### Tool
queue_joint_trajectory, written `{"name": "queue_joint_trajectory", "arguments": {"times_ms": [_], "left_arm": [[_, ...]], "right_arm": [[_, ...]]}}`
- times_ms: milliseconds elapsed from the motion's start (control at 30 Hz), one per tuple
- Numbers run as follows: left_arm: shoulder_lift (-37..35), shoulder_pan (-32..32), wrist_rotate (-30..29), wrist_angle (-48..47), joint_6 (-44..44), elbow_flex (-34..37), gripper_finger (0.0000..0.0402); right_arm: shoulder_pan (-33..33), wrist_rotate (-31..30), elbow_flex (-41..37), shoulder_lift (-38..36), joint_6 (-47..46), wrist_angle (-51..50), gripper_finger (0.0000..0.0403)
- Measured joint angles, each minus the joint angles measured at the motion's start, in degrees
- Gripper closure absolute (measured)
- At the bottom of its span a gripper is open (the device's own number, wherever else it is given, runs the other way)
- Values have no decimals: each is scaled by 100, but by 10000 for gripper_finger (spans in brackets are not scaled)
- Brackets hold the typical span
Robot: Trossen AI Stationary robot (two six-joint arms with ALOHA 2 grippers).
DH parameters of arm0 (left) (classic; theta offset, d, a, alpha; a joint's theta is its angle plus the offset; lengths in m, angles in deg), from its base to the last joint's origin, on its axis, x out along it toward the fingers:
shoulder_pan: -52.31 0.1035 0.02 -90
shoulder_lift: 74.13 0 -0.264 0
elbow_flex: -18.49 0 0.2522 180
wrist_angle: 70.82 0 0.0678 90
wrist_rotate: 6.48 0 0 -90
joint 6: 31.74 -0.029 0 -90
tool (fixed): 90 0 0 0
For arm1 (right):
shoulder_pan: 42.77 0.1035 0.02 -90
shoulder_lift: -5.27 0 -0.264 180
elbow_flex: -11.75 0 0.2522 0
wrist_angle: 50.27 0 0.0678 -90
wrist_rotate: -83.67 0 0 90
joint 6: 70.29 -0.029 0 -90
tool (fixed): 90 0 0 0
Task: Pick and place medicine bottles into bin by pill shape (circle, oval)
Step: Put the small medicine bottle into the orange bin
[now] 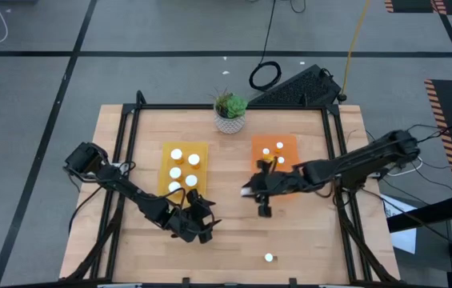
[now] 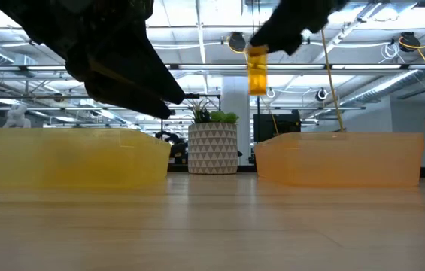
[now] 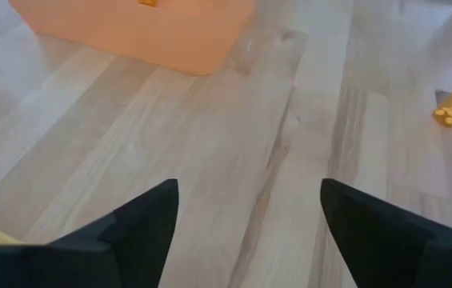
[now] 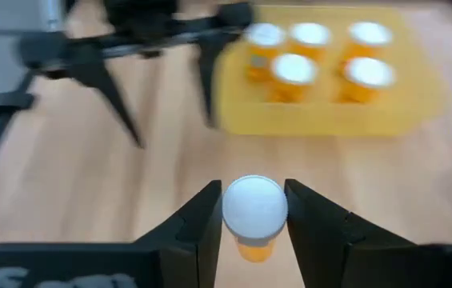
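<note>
carrying step, by the look of it: right gripper [image 4: 251, 220] has its jaws clamped on one medicine bottle [image 4: 253, 214], fingers pressed to either side just under the white cap, the orange body hanging below. low view shows that bottle lifted well clear of the worktop [image 1: 234, 240], up above the rim of the orange bin [image 2: 340, 158]. from above, the right gripper sits just off the orange bin's near edge, toward the middle of the worktop. orange bin holds a few bottles already near its far side; yellow bin [image 1: 199, 150], on the left half of the worktop, holds about five. one loose bottle [image 1: 269, 258] stands alone near the worktop's front edge, not yet sorted. left gripper [image 3: 250, 216] hangs low by the yellow bin's near right corner, jaws spread wide, holding nothing. potted plant [image 1: 230, 112] at the back edge between the bins. next move, as i judge it: take the held bottle over the proper bin, lower inside the rim, part the jaws. pill shape cannot be read here, so which bin is uncertain.
</note>
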Motion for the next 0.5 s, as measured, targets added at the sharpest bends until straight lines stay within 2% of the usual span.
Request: {"name": "queue_joint_trajectory", "arguments": {"times_ms": [200, 367, 500], "left_arm": [[-1, 0, 3, 110, -3, 0, 114], [-2, 0, 4, 208, -17, 0, 121], [-1, -1, 4, 208, -14, 0, 122]], "right_arm": [[-338, -654, -1248, -1079, -345, 20, 283], [-799, -653, -2272, -1670, -531, 448, 283], [-1136, -646, -2871, -1854, -536, 952, 283]]}}
